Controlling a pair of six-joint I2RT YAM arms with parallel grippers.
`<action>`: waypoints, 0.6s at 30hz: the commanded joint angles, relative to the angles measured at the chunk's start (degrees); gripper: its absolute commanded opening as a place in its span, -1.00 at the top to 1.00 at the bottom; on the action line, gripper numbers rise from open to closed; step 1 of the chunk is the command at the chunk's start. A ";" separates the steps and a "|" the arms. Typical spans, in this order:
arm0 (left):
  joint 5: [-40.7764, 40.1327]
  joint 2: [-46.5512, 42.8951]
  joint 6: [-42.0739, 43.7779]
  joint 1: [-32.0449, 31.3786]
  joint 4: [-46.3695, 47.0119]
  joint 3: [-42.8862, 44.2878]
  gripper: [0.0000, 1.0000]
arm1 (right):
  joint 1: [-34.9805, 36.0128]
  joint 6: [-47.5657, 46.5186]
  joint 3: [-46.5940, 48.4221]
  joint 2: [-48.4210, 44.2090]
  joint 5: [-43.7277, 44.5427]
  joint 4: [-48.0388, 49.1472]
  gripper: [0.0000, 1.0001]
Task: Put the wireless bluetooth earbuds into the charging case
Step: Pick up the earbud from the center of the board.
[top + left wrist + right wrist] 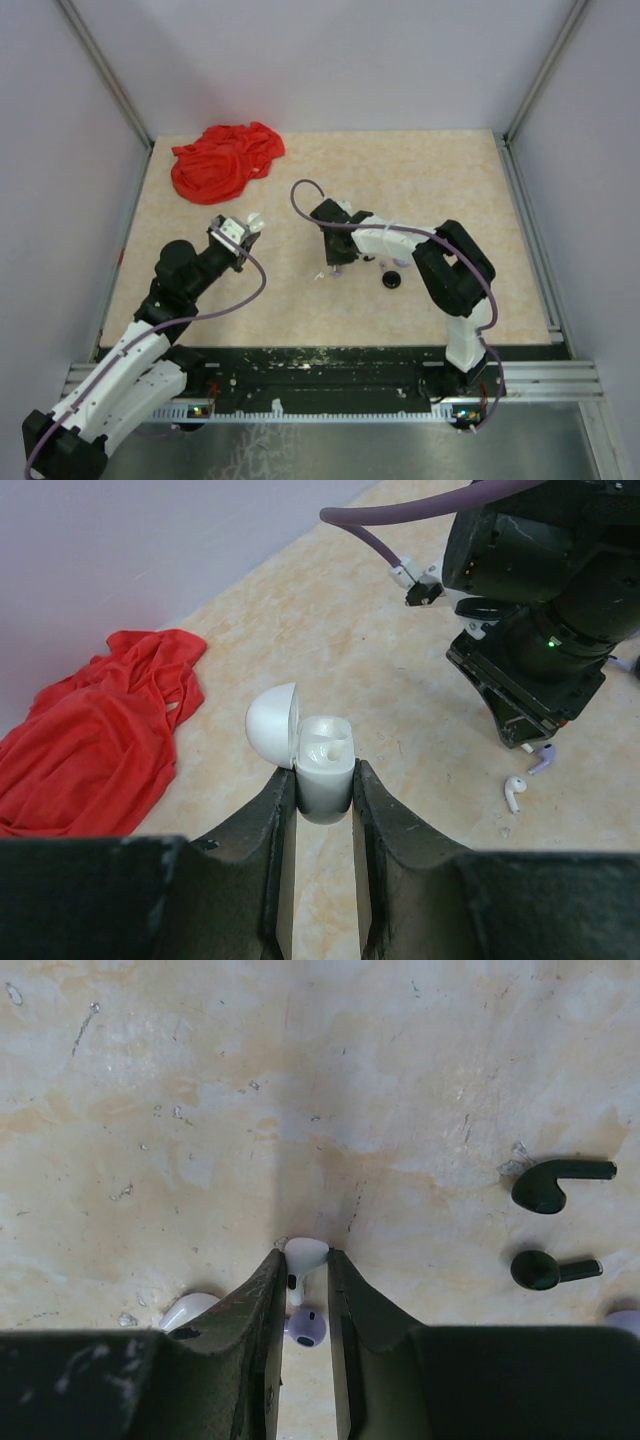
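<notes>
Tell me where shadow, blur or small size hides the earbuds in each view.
Top external: light is even, but the earbuds by the right gripper are mere specks. Left wrist: the white case in the left gripper is sharp. Right wrist: a soft shadow band rises from the fingers, yet the white earbud between them is clear.

The white charging case (325,770) stands upright, clamped in the left gripper (325,785). Its domed lid (272,723) is swung open toward ten o'clock, baring the moulded inside. A white earbud (303,1257) lies on the table, seemingly pinched at the tips of the right gripper (304,1260), with a lavender earbud (305,1328) just at its six o'clock. Two black earbuds (555,1182) lie near each other toward three o'clock, stems pointing to three o'clock.
</notes>
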 commanded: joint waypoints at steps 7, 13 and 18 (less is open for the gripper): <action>5.24 0.25 -2.94 -0.07 4.71 -1.78 0.99 | -0.22 -5.75 -3.01 -9.38 1.62 10.00 0.63; 7.29 1.52 -6.60 -0.01 7.68 -1.73 0.98 | 0.16 -9.52 -8.20 -19.33 1.91 19.20 0.62; 11.81 3.93 -12.31 -0.05 11.99 -1.46 0.99 | 1.82 -12.92 -10.10 -26.63 2.55 24.51 0.62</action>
